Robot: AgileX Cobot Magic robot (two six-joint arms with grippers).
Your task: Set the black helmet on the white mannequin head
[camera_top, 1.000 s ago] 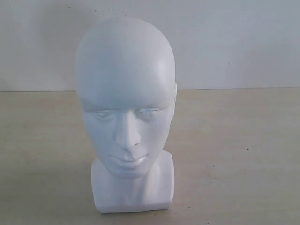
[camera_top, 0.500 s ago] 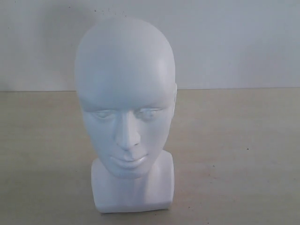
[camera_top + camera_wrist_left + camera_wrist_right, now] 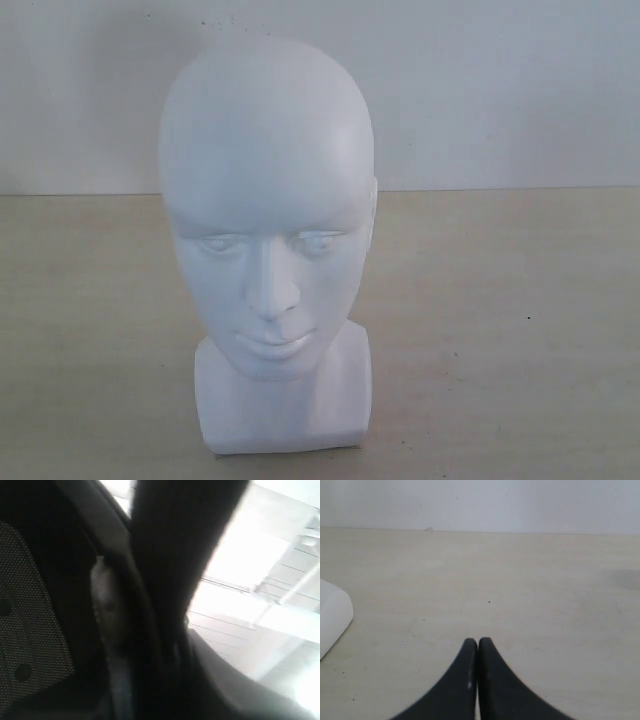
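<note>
- Exterior view: low and close, facing the white mannequin head (image 3: 265,200) squarely, looking toward the far edge of the tabletop (image 3: 500,330) and the wall (image 3: 500,90).
- Right wrist view: low over the tabletop, facing the same far edge; it shares a corner of the head's base.
- Left wrist view: pressed against the black helmet (image 3: 30,630), blurred.

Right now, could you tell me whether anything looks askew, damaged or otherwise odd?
Nothing stands out. The white mannequin head stands upright and whole on the table, bare-headed. The right gripper is shut, empty. The left wrist view shows only blurred dark mesh, apparently the black helmet, too close to judge.
</note>
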